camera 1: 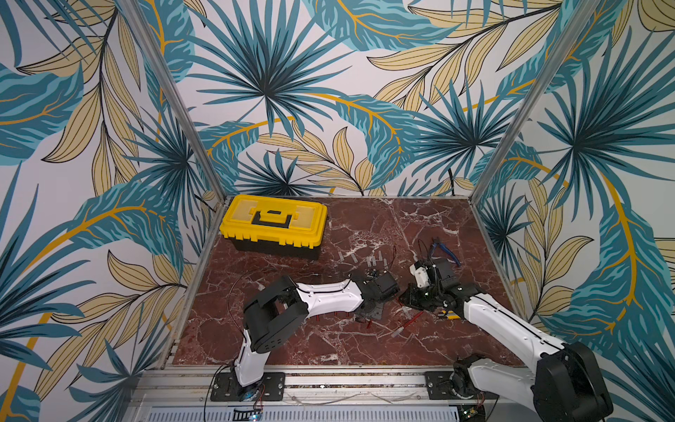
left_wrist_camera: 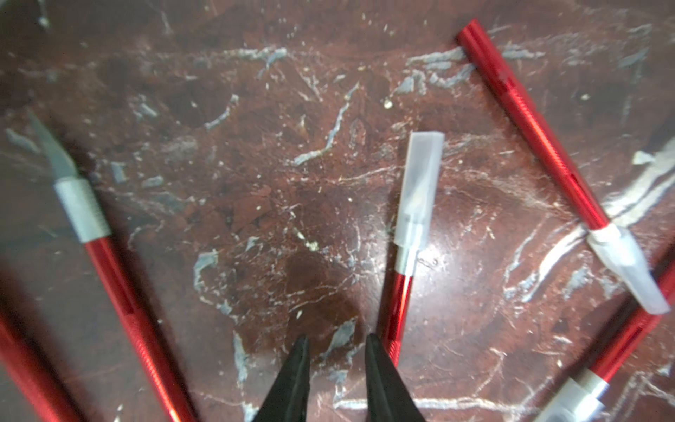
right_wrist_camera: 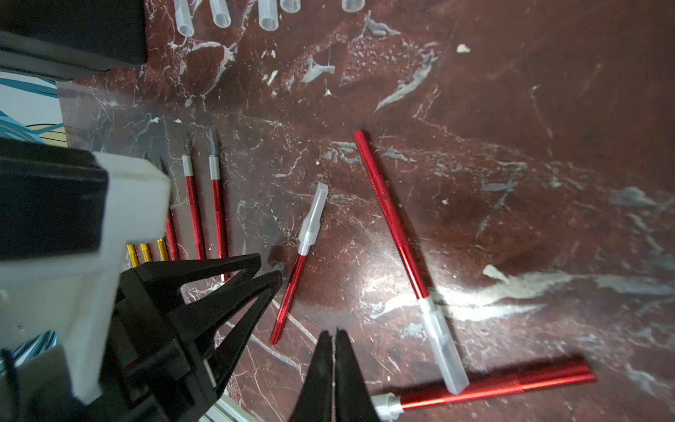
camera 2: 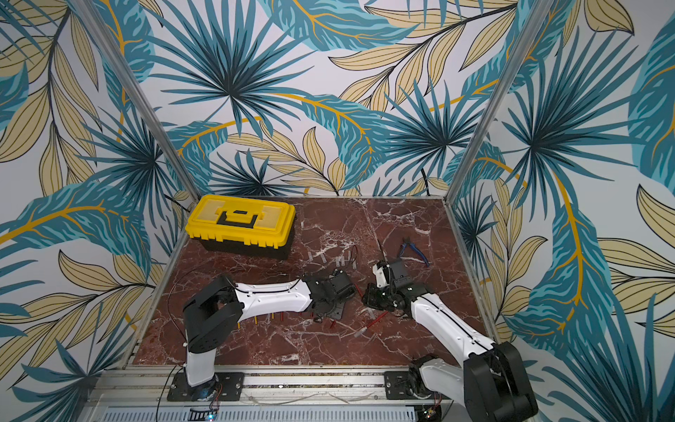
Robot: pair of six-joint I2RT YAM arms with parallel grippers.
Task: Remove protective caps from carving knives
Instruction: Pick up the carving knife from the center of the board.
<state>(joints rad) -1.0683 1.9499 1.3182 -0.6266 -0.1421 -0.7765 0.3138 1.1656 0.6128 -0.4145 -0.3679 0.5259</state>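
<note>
Red-handled carving knives lie on the marble. In the left wrist view my left gripper (left_wrist_camera: pixel 336 339) is open and empty just above the table. The handle of a capped knife (left_wrist_camera: pixel 398 310) lies just outside one finger, its translucent protective cap (left_wrist_camera: pixel 420 190) pointing away. A second capped knife (left_wrist_camera: pixel 529 120) lies beyond it, and a bare-bladed knife (left_wrist_camera: pixel 120 292) on the other side. In the right wrist view my right gripper (right_wrist_camera: pixel 334 330) is shut and empty, between the first capped knife (right_wrist_camera: pixel 288 299) and the second one's cap (right_wrist_camera: pixel 443 343). Uncapped red knives (right_wrist_camera: pixel 204 204) and yellow knives (right_wrist_camera: pixel 146 252) lie in a row.
Several loose caps (camera 1: pixel 370 260) lie in a line behind the arms. A yellow toolbox (camera 1: pixel 274 223) stands at the back left, blue-handled pliers (camera 1: pixel 443 252) lie at the back right, and a yellow-and-black utility knife (camera 1: pixel 447 315) lies under the right arm. Another red knife (right_wrist_camera: pixel 493 387) lies crosswise.
</note>
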